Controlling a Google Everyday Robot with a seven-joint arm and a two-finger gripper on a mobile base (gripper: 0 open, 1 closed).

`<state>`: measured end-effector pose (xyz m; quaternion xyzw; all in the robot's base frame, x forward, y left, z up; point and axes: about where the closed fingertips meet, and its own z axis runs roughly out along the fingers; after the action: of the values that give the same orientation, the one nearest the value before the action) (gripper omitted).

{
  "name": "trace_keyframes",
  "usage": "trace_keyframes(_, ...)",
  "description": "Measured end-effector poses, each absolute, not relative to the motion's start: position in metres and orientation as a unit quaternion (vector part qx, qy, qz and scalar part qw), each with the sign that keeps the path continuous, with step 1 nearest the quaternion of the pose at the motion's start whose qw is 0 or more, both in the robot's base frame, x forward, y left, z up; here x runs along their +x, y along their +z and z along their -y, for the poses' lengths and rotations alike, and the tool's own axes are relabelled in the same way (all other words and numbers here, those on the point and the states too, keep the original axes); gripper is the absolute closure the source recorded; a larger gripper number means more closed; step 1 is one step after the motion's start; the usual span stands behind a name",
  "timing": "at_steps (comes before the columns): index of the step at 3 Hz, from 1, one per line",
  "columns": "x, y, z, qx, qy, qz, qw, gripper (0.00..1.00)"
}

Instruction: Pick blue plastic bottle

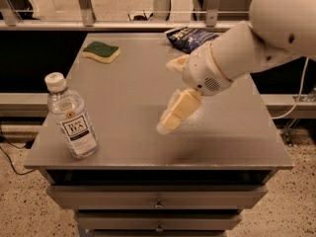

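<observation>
The blue plastic bottle is small and clear, with a white cap and a white "TEA" label. It stands upright at the front left corner of the grey table. My gripper hangs over the middle of the table, to the right of the bottle and well apart from it. Its cream fingers point down and left, spread apart, with nothing between them. The white arm comes in from the upper right.
A yellow and green sponge lies at the back left. A dark blue snack bag lies at the back, partly behind the arm. Drawers sit under the tabletop. A railing runs behind the table.
</observation>
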<state>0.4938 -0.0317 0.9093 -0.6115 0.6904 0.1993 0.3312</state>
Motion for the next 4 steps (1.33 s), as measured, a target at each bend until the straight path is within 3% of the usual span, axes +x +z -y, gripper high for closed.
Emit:
trace_keyframes(1, 0.498, 0.905, -0.026, -0.600, 0.275, -0.643, 0.388, 0.00)
trace_keyframes(4, 0.481, 0.890, -0.134, -0.573, 0.410, -0.565, 0.429, 0.00)
